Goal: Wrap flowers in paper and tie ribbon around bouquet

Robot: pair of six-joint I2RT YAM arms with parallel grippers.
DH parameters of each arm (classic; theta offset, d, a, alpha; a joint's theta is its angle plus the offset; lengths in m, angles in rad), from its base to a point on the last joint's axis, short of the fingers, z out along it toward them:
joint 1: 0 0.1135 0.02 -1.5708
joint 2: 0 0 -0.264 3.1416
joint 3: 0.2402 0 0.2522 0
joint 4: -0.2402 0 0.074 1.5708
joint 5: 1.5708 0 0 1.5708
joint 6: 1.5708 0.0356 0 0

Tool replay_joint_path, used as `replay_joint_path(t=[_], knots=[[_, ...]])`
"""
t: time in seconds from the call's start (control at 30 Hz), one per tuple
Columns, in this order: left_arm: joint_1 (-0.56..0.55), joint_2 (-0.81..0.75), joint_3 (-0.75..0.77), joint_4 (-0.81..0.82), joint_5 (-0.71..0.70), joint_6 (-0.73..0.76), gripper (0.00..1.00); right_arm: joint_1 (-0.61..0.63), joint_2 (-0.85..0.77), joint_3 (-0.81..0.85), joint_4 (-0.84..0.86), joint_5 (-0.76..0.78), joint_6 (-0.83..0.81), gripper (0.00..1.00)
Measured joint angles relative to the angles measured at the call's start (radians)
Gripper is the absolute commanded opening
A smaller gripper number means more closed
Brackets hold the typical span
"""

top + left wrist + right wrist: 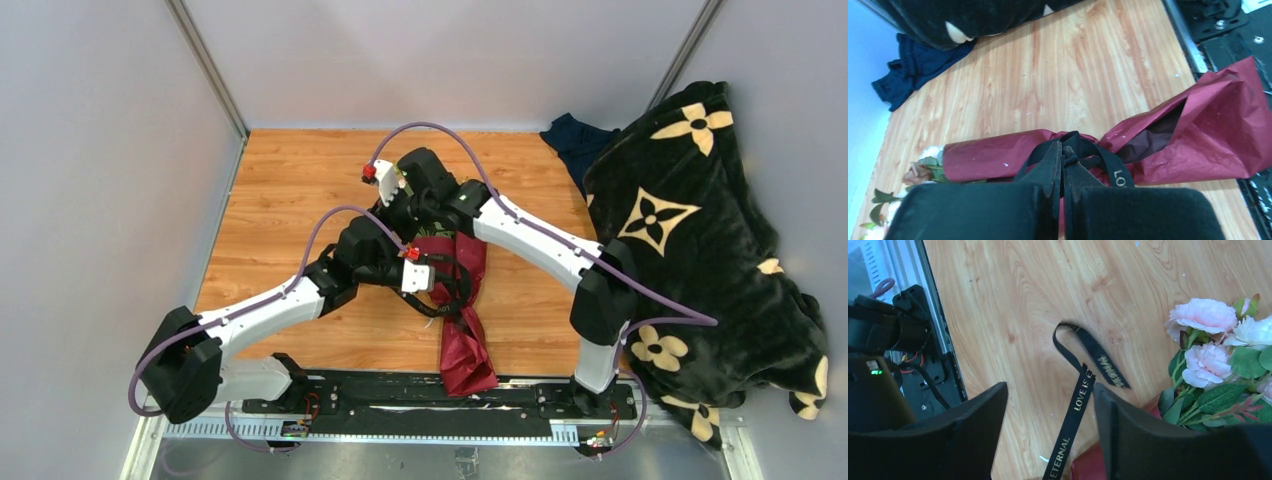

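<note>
In the middle, the left gripper has its fingers pressed together on the ribbon, just above the middle of the bouquet. Black loops come out on both sides of the fingertips, and this looks like a knot or a half-made bow at the waist of the bundle. The bouquet lies on the table between the two arms. The paper is already rolled around the stems as a narrow tube that opens into a wide crumpled end toward the near edge, and the flowers come out at the far end. So I judge that the wrapping is done and the step in hand is the tying. Further to the left, the right gripper has its fingers well apart. One free end of the ribbon passes through the gap between them and curls on the wood, and I think it is not pinched by either finger. For the next move, this gripper probably needs to close on that loose end and pull it away from the left one, so that the knot becomes tight. The left grip should not slip during this, otherwise the loop can open. On the far right, a blanket and a dark cloth lie apart from the work.
</note>
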Motion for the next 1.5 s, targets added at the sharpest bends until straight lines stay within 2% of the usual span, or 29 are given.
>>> replay_joint_path(t=[0.17,0.3,0.4,0.5,0.6,0.67,0.8,0.93,1.0,1.03,1.13,1.23,1.27,1.3,1.33,1.37,1.47,1.5], knots=[[-0.006,-0.014,-0.024,-0.014,-0.010,-0.020,0.00,-0.039,-0.058,-0.012,-0.082,0.026,-0.032,0.80],[-0.006,-0.017,-0.030,-0.018,-0.031,-0.047,0.00,-0.144,-0.232,-0.123,-0.074,0.021,-0.051,0.78],[-0.006,-0.020,-0.031,-0.017,-0.055,-0.080,0.00,-0.293,-0.464,-0.363,0.053,-0.065,-0.059,0.77],[-0.006,-0.021,-0.033,-0.011,-0.072,-0.113,0.00,-0.372,-0.670,-0.683,0.311,-0.156,-0.078,0.77],[-0.005,-0.021,-0.039,0.002,-0.089,-0.144,0.00,-0.324,-0.807,-1.034,0.557,-0.238,-0.123,0.78],[-0.004,-0.021,-0.039,0.005,-0.098,-0.158,0.00,-0.269,-0.834,-1.171,0.628,-0.236,-0.171,0.78],[-0.004,-0.021,-0.039,0.010,-0.103,-0.172,0.00,-0.148,-0.841,-1.264,0.752,-0.175,-0.266,0.76],[-0.004,-0.019,-0.039,0.010,-0.103,-0.181,0.00,-0.128,-0.780,-1.271,0.907,-0.128,-0.288,0.71],[-0.004,-0.016,-0.039,0.010,-0.103,-0.185,0.00,-0.125,-0.729,-1.271,0.966,-0.104,-0.286,0.66],[-0.004,-0.015,-0.039,0.010,-0.104,-0.188,0.00,-0.121,-0.706,-1.271,0.986,-0.091,-0.284,0.60],[-0.004,-0.010,-0.038,0.010,-0.105,-0.196,0.00,-0.111,-0.653,-1.270,1.025,-0.064,-0.267,0.30],[-0.004,-0.005,-0.035,0.011,-0.105,-0.203,0.00,-0.106,-0.639,-1.270,1.054,-0.042,-0.243,0.07],[-0.004,-0.004,-0.035,0.011,-0.106,-0.204,0.00,-0.105,-0.641,-1.270,1.064,-0.034,-0.231,0.01],[-0.003,-0.004,-0.035,0.014,-0.106,-0.206,0.00,-0.105,-0.643,-1.271,1.067,-0.029,-0.223,0.00],[-0.003,-0.003,-0.035,0.017,-0.106,-0.208,0.06,-0.105,-0.645,-1.270,1.069,-0.022,-0.215,0.00],[-0.003,-0.003,-0.034,0.018,-0.108,-0.211,0.23,-0.105,-0.652,-1.270,1.065,-0.013,-0.201,0.00],[-0.003,-0.001,-0.023,0.006,-0.141,-0.222,0.83,-0.105,-0.671,-1.270,1.043,0.015,-0.177,0.00],[-0.003,-0.001,-0.015,-0.004,-0.157,-0.212,0.91,-0.105,-0.673,-1.270,1.038,0.020,-0.172,0.00]])
